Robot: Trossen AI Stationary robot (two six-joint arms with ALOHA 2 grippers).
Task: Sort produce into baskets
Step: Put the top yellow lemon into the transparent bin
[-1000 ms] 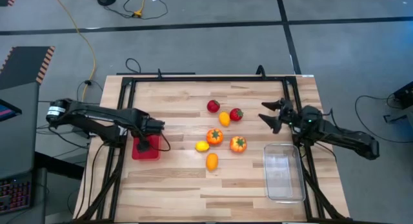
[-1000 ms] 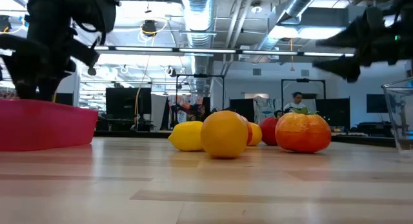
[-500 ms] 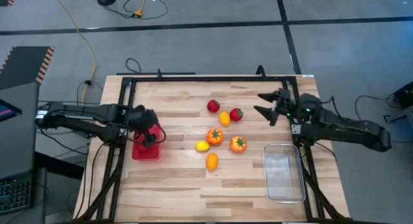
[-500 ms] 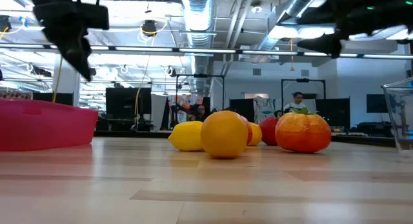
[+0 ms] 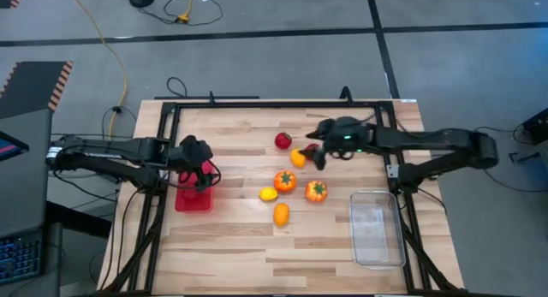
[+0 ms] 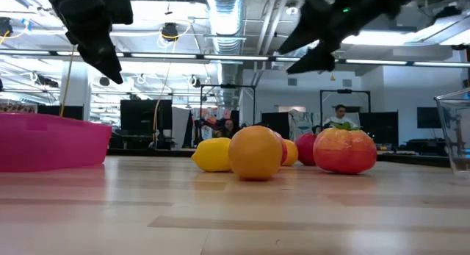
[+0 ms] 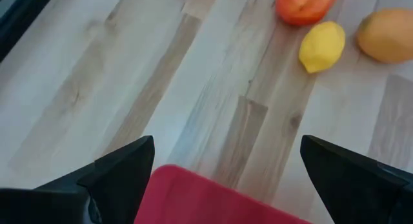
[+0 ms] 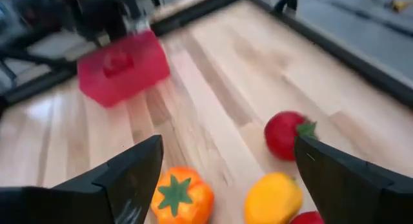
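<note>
Several toy fruits lie at the table's middle: two red pieces point(image 5: 282, 140) point(image 8: 287, 133), a yellow-orange oval point(image 5: 297, 157), two orange tomatoes with green tops point(image 5: 284, 181) point(image 5: 316, 191), a yellow lemon point(image 5: 269, 193) and an orange oval point(image 5: 281, 214). The small red bin point(image 5: 193, 198) stands at the left and the clear bin point(image 5: 377, 228) at the right. My left gripper point(image 5: 199, 164) hangs open and empty above the red bin's far edge point(image 7: 206, 198). My right gripper point(image 5: 315, 151) is open and empty above the far fruits, partly hiding one red piece.
A black frame point(image 5: 257, 104) runs around the table's far and side edges. Bare wood lies along the near side point(image 5: 257, 254) and between the red bin and the fruits. In the low view the orange oval point(image 6: 255, 152) stands nearest, and a person shows far behind.
My right gripper has swung from the table's right edge toward the left, staying open, and now stands over the far fruits. My left gripper has risen out of the red bin and drawn slightly toward the far edge. The fruits on the table have not moved.
</note>
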